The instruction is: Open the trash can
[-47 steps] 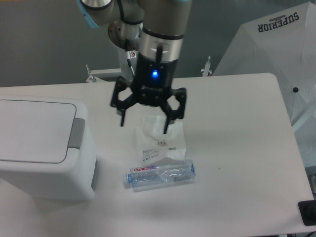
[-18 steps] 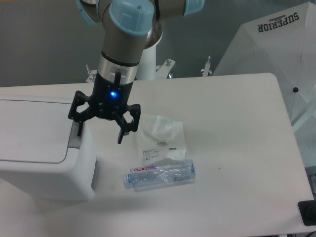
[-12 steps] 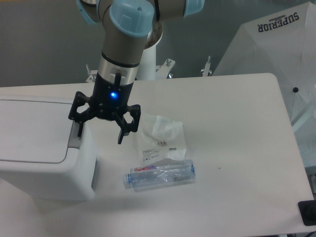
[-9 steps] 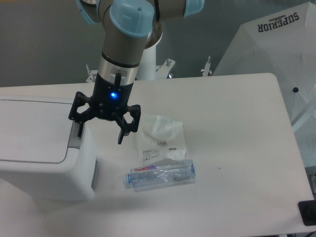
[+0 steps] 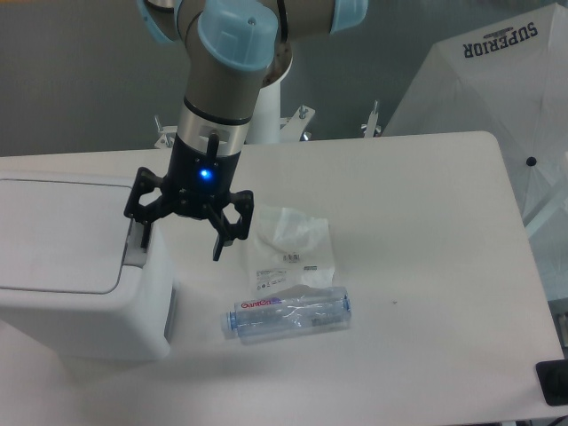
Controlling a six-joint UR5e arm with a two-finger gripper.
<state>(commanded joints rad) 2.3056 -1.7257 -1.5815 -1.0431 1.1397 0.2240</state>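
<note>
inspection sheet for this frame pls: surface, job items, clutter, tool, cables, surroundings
Surface: white table, no spills seen.
Job's things: white trash can at the left edge, lid down; grey push tab on its right rim.
Clutter: clear plastic bottle lying on its side; crumpled clear bag just behind it.
Grippers: tool open, holding nothing, one finger over the push tab, the other past the bin's side; contact cannot be told.
Cables: nothing seen.
Surroundings: white umbrella marked SUPERIOR at right; dark object at the lower right corner.

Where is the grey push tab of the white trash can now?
The grey rectangular push tab sits at the right edge of the white plastic trash can lid, at the image's left, directly under one finger of the open gripper.
</note>
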